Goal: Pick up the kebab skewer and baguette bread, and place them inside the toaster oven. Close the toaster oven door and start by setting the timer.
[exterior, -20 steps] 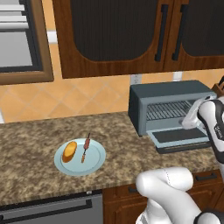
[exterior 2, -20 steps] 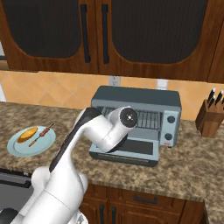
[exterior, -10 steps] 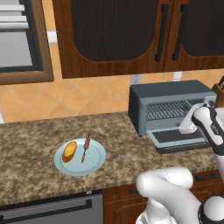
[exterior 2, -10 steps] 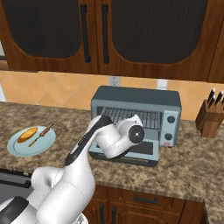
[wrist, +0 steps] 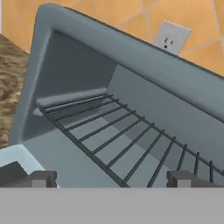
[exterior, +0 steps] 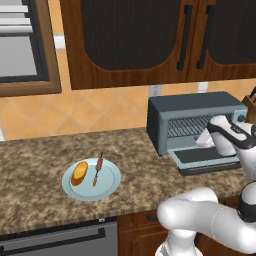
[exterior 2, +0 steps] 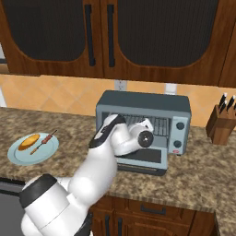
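Observation:
The grey-blue toaster oven stands on the counter with its door folded down flat. Its wire rack is bare. My gripper hovers at the oven mouth above the door, open, with nothing between its fingertips. Far to the left, the kebab skewer and the baguette bread lie side by side on a pale blue plate.
Round knobs run down the oven's right side. A knife block stands to the right of the oven. Dark wooden cabinets hang above, and a wall outlet sits behind the oven. Granite counter stretches between plate and oven.
My hand has dropped slightly in front of the oven's open mouth. The door stays down; plate, skewer and bread have not moved.

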Available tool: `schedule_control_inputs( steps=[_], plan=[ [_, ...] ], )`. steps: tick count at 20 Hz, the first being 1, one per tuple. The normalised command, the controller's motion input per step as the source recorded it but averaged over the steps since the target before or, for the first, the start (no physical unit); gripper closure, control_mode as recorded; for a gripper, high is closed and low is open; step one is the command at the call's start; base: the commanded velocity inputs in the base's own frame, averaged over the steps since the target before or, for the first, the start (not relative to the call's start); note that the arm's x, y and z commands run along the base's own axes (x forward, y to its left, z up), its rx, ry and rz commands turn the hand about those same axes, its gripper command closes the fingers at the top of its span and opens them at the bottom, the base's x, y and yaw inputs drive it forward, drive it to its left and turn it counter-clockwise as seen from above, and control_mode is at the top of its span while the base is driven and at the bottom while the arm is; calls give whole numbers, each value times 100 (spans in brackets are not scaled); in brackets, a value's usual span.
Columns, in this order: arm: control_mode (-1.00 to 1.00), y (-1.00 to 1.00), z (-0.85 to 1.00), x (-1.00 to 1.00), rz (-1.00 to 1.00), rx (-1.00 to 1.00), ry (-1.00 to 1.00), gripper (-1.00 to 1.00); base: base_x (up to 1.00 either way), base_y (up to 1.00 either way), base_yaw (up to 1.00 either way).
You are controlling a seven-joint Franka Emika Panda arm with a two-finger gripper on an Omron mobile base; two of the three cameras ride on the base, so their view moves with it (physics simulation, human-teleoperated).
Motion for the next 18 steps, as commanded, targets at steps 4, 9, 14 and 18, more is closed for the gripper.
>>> schedule_control_inputs(
  steps=[4,9,14,18],
  plan=[
    [-100,-12,-20,37,0,0,0,-100,0,0,0],
    [-100,-2,-26,30,0,0,0,-100,0,0,0],
    [-100,-1,-26,23,0,0,0,-100,0,0,0],
    [-100,0,-34,13,0,0,0,-100,0,0,0]
  ],
)
